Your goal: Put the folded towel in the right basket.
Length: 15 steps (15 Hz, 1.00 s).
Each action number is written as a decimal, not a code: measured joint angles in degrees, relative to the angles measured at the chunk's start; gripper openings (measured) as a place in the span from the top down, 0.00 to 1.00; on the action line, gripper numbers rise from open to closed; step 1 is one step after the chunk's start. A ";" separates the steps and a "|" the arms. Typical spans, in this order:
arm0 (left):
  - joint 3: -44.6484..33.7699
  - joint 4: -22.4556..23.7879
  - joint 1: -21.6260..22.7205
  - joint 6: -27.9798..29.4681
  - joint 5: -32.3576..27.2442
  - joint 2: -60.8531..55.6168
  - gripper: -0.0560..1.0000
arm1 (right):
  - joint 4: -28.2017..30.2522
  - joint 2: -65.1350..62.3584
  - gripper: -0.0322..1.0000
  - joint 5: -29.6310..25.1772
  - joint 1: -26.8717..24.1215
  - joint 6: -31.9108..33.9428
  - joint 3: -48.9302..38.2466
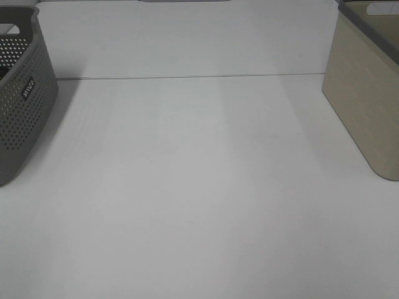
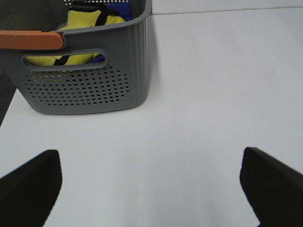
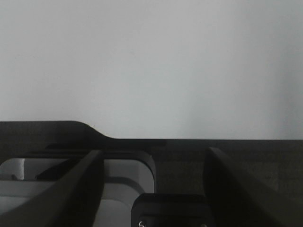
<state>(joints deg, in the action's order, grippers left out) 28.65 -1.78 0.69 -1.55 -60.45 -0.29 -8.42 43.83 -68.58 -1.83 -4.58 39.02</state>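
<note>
White table (image 1: 199, 187) is filling most of the high view, and it is looking bare in the middle. 2 baskets are sitting at its sides: a gray basket (image 1: 22, 106) with lots of little holes on the left, and a tan basket (image 1: 368, 106) on the right. They are sitting well apart, likely so the arms are getting room to work between them. No arm is showing in the high view. The left wrist view is showing the left gripper (image 2: 151, 189) with its 2 dark fingers (image 2: 28, 187) spread wide and holding nothing, hanging over the table near the gray basket (image 2: 85, 80). Inside that basket something yellow (image 2: 85, 21) and something blue (image 2: 124, 9) are lying, maybe cloth, but I cannot tell if it is the folded towel. The right gripper (image 3: 154, 189) is pointing at a plain pale surface, with dark parts below it. Its fingers (image 3: 71, 189) are standing apart with nothing between them. The folded towel is not clearly showing in any view, so I cannot say where it is. My guess is that the job is either just starting or already done.
</note>
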 joint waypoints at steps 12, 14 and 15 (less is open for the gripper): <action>0.00 0.00 0.00 0.00 0.00 0.00 0.03 | 9.68 -35.47 0.40 4.64 5.90 4.93 -8.42; 0.00 0.00 0.00 0.00 0.00 0.00 0.03 | 10.37 -37.24 0.40 4.98 6.30 5.67 -8.88; 0.00 0.00 0.00 0.00 0.00 0.00 0.03 | 10.37 -38.16 0.40 5.39 6.42 6.02 -9.17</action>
<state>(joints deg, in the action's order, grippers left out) 28.65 -1.78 0.69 -1.55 -60.45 -0.29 1.95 5.67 -63.20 4.58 1.43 29.85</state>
